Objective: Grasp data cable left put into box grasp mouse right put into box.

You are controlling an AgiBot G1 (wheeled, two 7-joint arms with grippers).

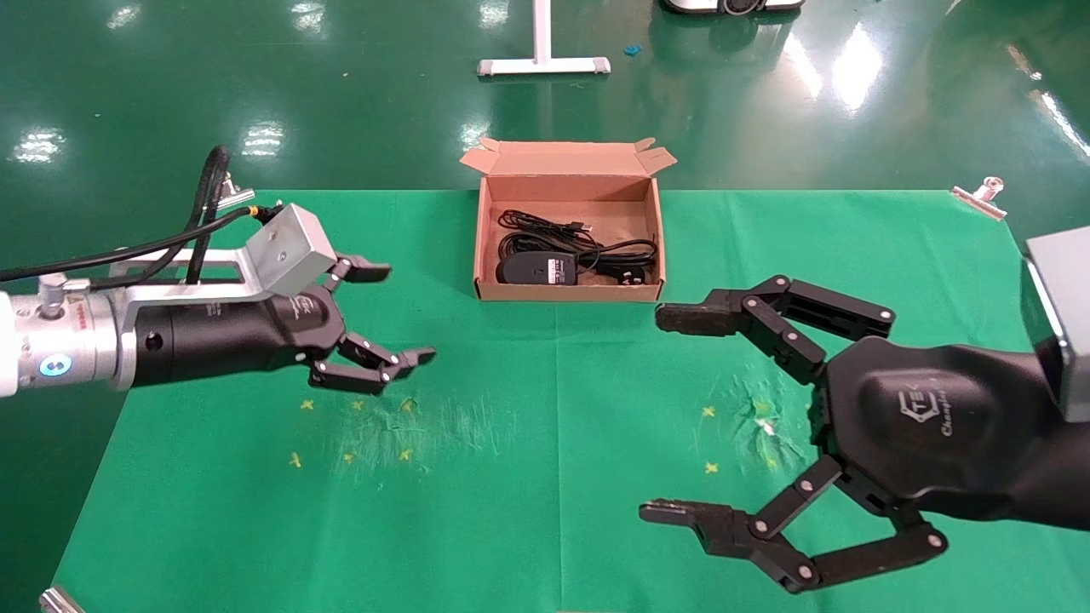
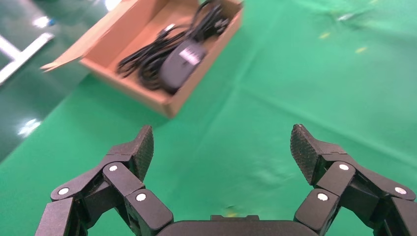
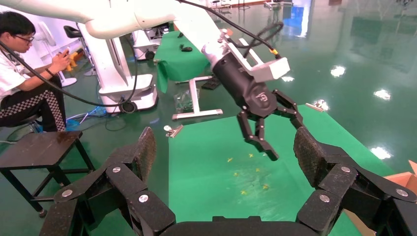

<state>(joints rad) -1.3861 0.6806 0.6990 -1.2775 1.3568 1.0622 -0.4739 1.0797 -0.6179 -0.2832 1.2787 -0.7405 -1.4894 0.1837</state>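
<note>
The left end effector (image 1: 387,315) hangs above the green-covered desk (image 1: 545,511) on the robot's left side, fingers spread wide and holding nothing — its own wrist view shows the two ribbed fingertips (image 2: 141,147) well apart with only green cloth between them. It is near the box's left front corner but apart from it. The right end effector (image 1: 673,413) hovers over the desk's right side, also spread wide and empty, its upper fingertip just in front of the box's near right corner without touching it.

The box (image 1: 569,294) sits at the far middle of the desk, open, its small flaps along the far long edge. Inside it lie both task items: the mouse (image 1: 538,269) rests against the near wall toward the left, its pale label patch facing up, and the data cable (image 1: 545,228) lies in black loops behind and to the right of it — touching the mouse, with a small plug showing near the far wall.

Small yellow marks (image 1: 353,430) dot the cloth below each end effector.
</note>
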